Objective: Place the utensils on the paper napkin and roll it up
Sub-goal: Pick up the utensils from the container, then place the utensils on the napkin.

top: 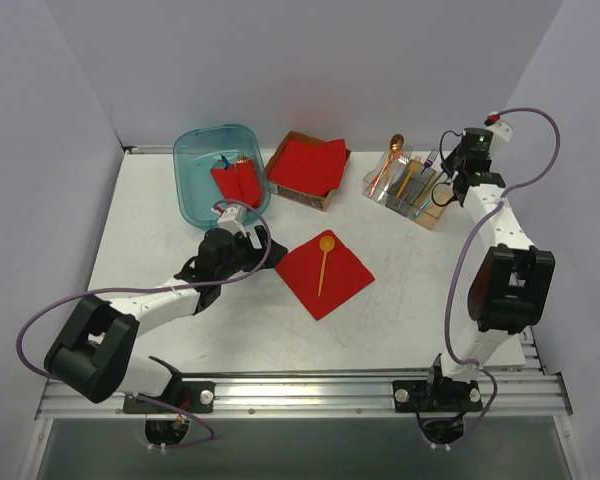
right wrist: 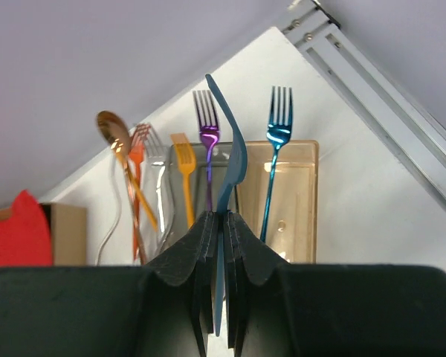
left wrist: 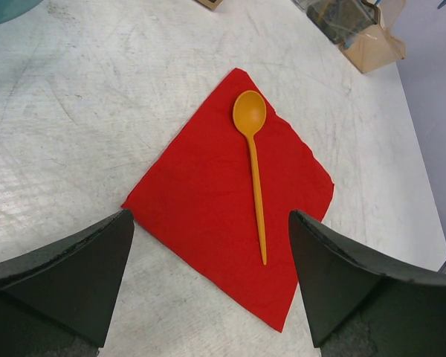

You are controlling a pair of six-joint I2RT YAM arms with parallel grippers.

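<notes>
Our right pincer [right wrist: 221, 223] clamps a blue utensil [right wrist: 231, 160], likely bound for the napkin [left wrist: 197, 197] bearing the orange spoon [left wrist: 254, 167]; our left pincer [left wrist: 209, 219] hangs wide beside it.

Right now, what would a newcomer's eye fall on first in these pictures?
The red paper napkin at the centre of the table, with an orange-yellow spoon lying on it, catches the eye first. At the far right, the right gripper is shut on a blue utensil at the cutlery holder. The open left gripper hovers beside the napkin.
</notes>
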